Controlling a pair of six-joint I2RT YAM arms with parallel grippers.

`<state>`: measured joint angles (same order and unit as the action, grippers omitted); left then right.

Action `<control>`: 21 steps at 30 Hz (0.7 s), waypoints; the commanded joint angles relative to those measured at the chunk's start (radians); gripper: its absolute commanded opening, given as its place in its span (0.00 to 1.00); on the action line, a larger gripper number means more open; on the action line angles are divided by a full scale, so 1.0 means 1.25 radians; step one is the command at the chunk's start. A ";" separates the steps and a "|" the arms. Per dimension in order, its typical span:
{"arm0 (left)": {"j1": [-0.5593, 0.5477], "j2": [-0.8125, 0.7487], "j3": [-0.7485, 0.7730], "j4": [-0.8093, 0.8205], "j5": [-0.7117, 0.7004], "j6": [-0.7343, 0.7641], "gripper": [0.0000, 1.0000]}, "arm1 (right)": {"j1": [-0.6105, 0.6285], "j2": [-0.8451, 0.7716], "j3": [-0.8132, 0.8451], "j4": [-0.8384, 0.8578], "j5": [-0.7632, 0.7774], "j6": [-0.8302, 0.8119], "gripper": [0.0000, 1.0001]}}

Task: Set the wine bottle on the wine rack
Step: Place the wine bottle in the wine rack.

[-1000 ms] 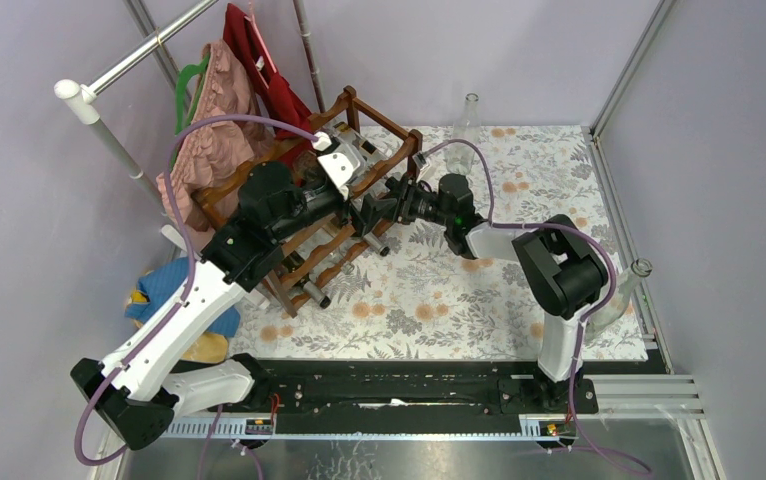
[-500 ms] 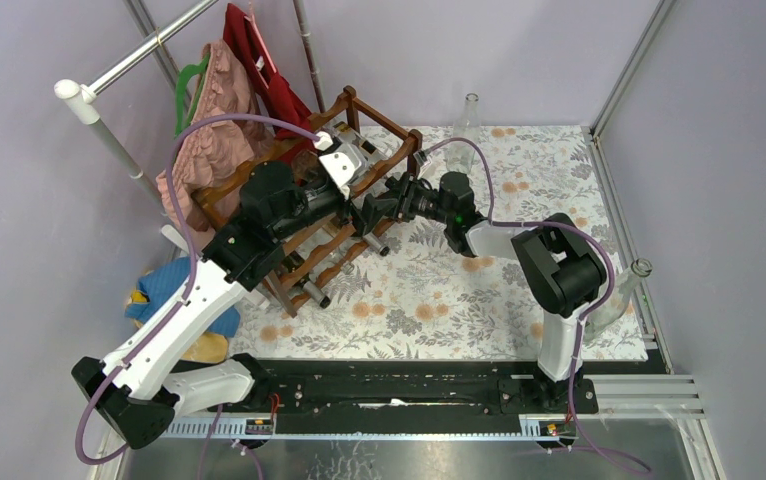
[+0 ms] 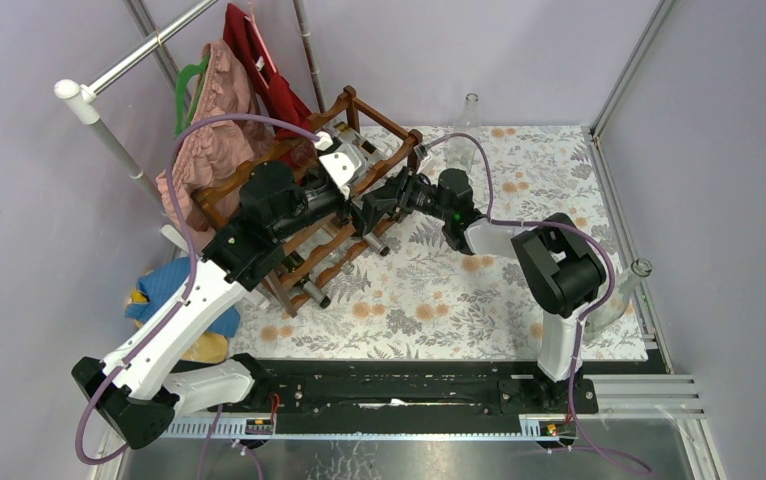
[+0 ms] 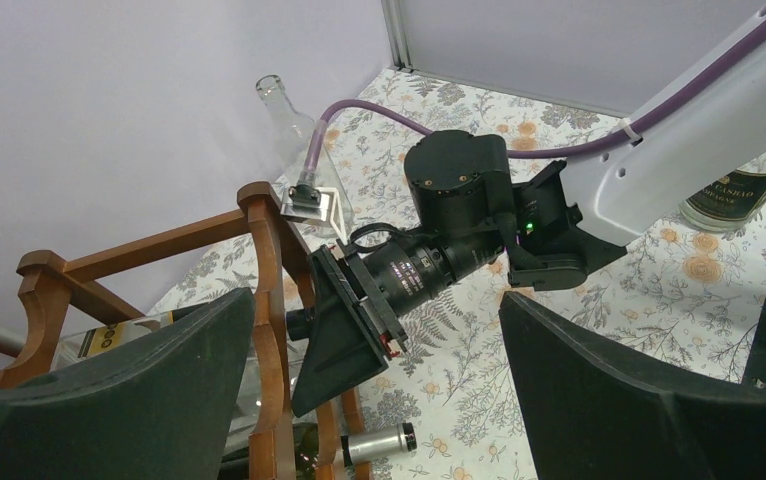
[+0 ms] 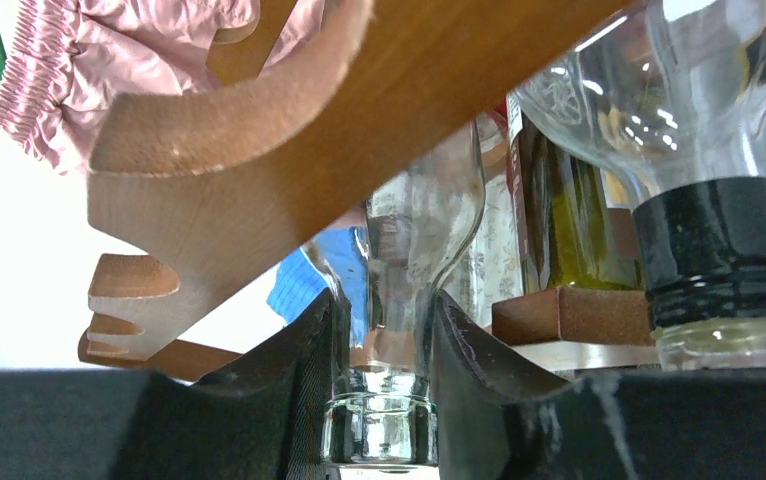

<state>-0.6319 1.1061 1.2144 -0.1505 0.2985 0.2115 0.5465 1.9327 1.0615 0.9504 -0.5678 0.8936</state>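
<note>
Now: right claw clamped on clear bottle at its neck, body reaching into rack beneath a scalloped rail, beside green bottle. Left claw spread wide, empty, above rack.

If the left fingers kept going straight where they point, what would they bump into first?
Probably the right arm's black wrist. It sits dead ahead, in the gap between the open left fingers. How far ahead it is, the picture doesn't show.
</note>
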 commanded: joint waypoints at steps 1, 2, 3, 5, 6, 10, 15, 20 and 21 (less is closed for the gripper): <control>0.007 -0.006 -0.007 0.048 -0.002 0.001 0.99 | 0.006 -0.011 0.068 0.071 0.036 -0.031 0.00; 0.008 -0.005 -0.007 0.048 -0.002 0.002 0.99 | 0.007 -0.007 0.073 0.065 0.040 -0.033 0.00; 0.007 -0.004 -0.008 0.048 -0.002 0.003 0.99 | 0.009 -0.003 0.077 0.060 0.042 -0.038 0.00; 0.007 -0.002 -0.007 0.047 -0.002 0.003 0.99 | 0.011 0.000 0.086 0.052 0.043 -0.048 0.00; 0.007 -0.001 -0.007 0.047 -0.002 0.003 0.99 | 0.013 0.001 0.092 0.043 0.043 -0.054 0.00; 0.007 0.000 -0.007 0.047 -0.002 0.003 0.99 | 0.026 -0.001 0.120 -0.042 0.059 -0.100 0.01; 0.007 0.000 -0.008 0.047 -0.003 0.003 0.99 | 0.040 -0.002 0.156 -0.190 0.107 -0.166 0.04; 0.008 0.000 -0.008 0.044 -0.007 0.007 0.99 | 0.045 -0.019 0.164 -0.236 0.115 -0.228 0.06; 0.008 -0.001 -0.006 0.044 -0.006 0.007 0.99 | 0.046 -0.024 0.161 -0.239 0.115 -0.243 0.07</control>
<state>-0.6319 1.1061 1.2144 -0.1505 0.2981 0.2119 0.5808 1.9476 1.2076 0.6712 -0.4557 0.6998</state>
